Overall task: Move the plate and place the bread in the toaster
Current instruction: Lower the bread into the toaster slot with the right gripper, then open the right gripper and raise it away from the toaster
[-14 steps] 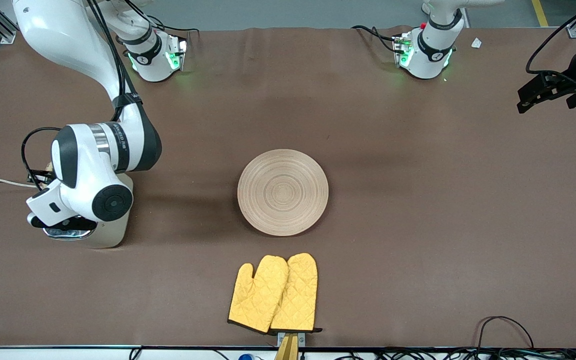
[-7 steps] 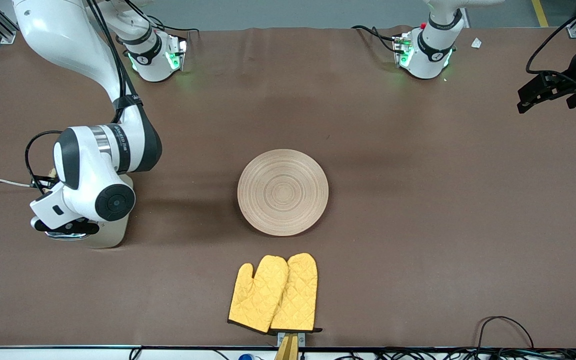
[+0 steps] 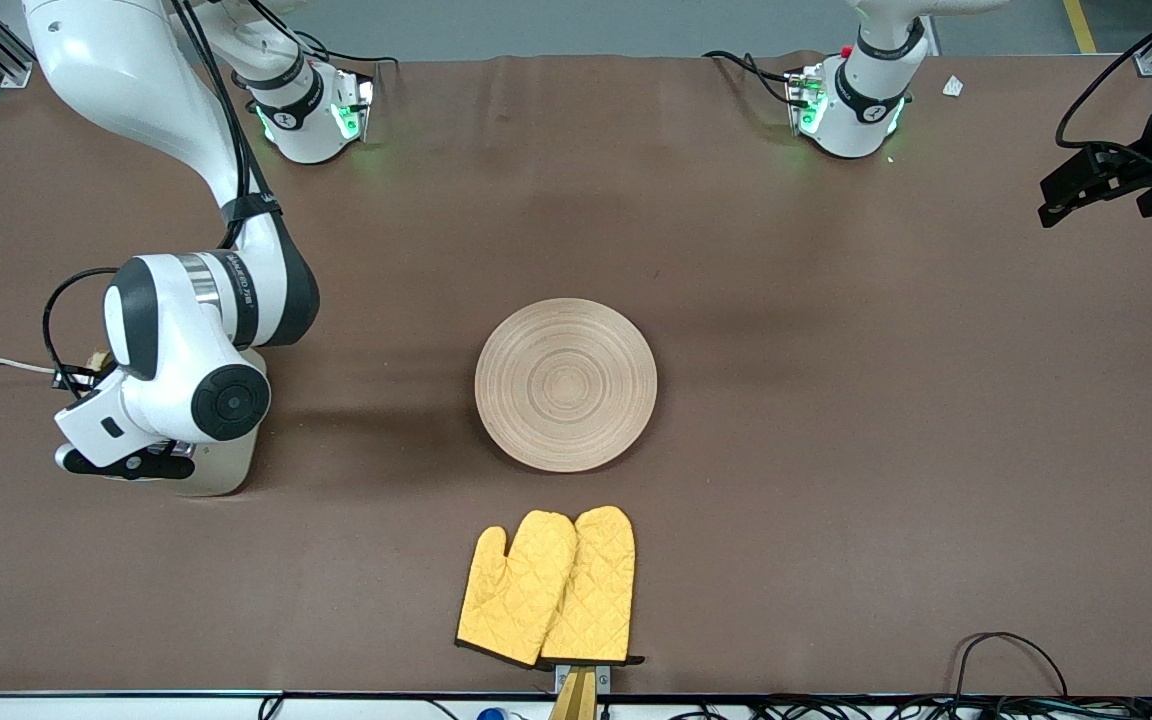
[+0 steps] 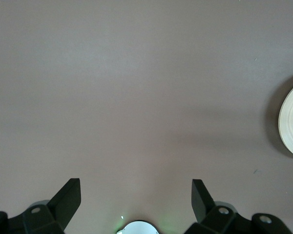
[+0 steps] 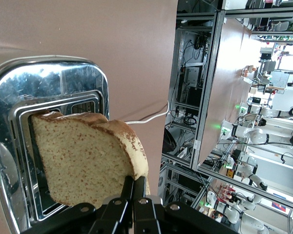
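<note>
From the front, we see the plate (image 3: 566, 385) at the table's middle, yellow oven mitts (image 3: 548, 588) by the table's camera-side edge, and the toaster (image 3: 219, 468) near the right arm's end, under that arm. The left gripper (image 3: 1086, 186) waits over its own end. Its wrist view shows fingers (image 4: 68, 199) spread wide over bare table (image 4: 136, 97). In the right wrist view, the right gripper (image 5: 133, 195) pinches the bread (image 5: 85, 158) over the toaster's slots.
</note>
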`<move>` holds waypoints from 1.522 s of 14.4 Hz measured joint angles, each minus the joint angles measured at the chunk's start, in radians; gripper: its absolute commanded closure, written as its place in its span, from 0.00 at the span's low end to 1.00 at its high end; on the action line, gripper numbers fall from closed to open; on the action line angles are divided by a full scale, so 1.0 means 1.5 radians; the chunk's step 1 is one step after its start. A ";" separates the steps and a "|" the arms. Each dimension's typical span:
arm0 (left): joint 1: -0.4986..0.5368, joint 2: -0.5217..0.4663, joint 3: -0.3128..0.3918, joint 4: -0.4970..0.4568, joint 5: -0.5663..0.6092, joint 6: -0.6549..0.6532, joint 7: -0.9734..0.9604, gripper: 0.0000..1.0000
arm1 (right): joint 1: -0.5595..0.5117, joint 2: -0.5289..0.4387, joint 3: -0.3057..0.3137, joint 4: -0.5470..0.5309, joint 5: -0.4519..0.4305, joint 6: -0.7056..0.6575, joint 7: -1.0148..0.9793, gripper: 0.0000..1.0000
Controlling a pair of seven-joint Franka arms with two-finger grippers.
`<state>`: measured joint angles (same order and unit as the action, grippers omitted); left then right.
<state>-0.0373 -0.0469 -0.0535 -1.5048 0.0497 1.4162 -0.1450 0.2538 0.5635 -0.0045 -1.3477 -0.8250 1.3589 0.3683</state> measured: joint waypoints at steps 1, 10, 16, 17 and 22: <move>0.000 0.000 0.000 0.000 0.000 0.000 0.000 0.00 | -0.004 0.000 -0.001 0.000 0.000 0.008 0.000 1.00; 0.000 0.000 0.000 0.000 0.000 0.000 0.000 0.00 | -0.013 0.000 0.005 -0.010 0.038 0.016 0.035 0.99; 0.001 0.000 0.000 0.000 -0.003 0.000 0.000 0.00 | -0.019 0.005 0.003 -0.050 0.074 0.058 0.067 0.67; 0.001 0.000 0.000 0.000 -0.003 0.000 0.000 0.00 | -0.019 0.006 0.003 -0.053 0.082 0.058 0.073 0.42; 0.003 0.001 0.000 0.006 -0.008 0.000 0.000 0.00 | -0.031 0.007 0.001 -0.044 0.155 0.068 0.078 0.00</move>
<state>-0.0323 -0.0460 -0.0535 -1.4959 0.0379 1.4163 -0.1450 0.2069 0.5733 -0.0025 -1.4138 -0.5927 1.4615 0.4854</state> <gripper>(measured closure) 0.000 0.454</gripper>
